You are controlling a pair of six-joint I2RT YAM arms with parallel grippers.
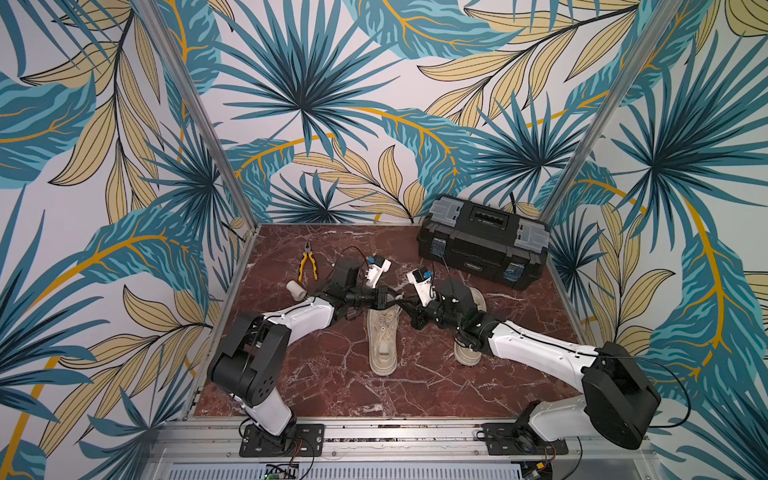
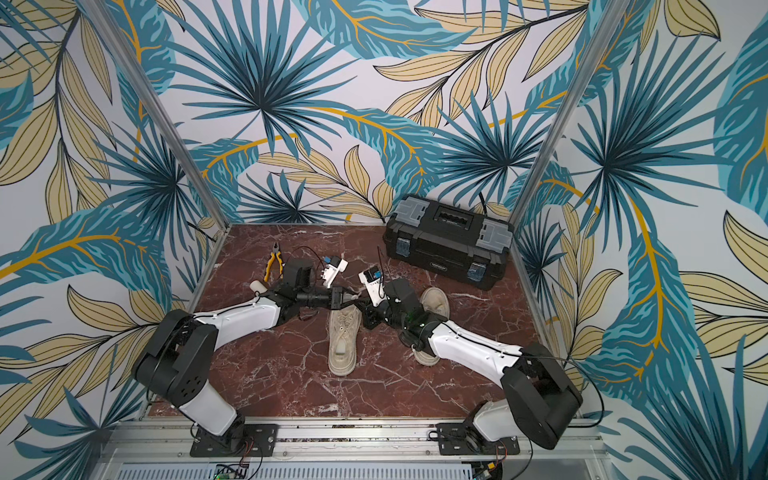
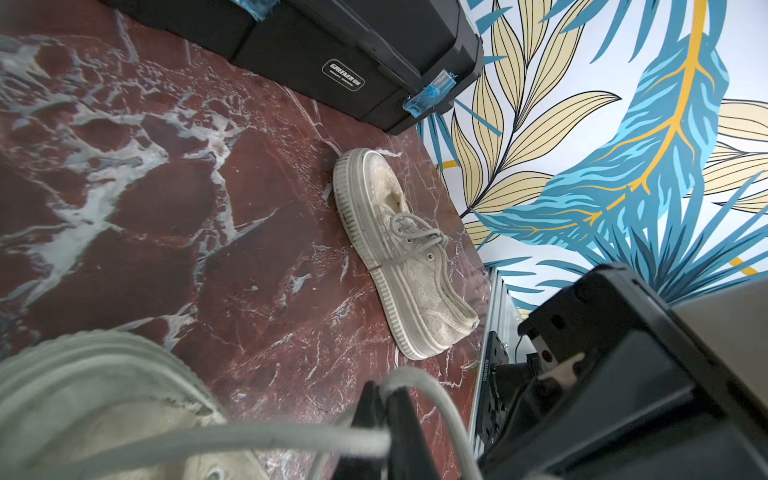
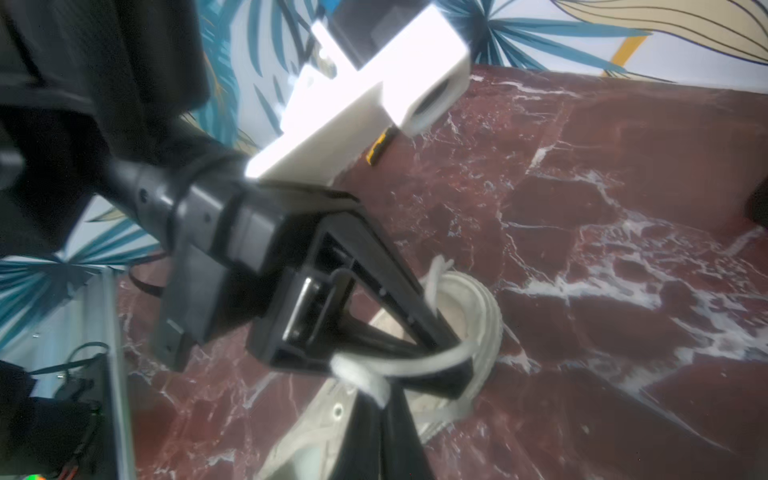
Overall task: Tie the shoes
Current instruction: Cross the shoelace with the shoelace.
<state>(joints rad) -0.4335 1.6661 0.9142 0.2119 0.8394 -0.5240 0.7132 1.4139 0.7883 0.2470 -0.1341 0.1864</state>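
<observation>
Beige lace (image 3: 249, 442) is soft, light and limp (slips from a loose pinch); grip it close to the eyelets. Centre shoe (image 1: 383, 336) of 2 lies midway on marble tabletop (image 1: 324, 386). Left gripper (image 3: 384, 401) and right gripper (image 4: 376, 409) both pinch lace above its toe.

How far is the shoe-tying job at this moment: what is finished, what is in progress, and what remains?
Probably done: the shoe near the toolbox shows its laces gathered in what looks like a knot. In hand: the left gripper and the right gripper are both shut on lace strands of the middle shoe. To do: no finished bow shows there, so its knot remains.
</observation>
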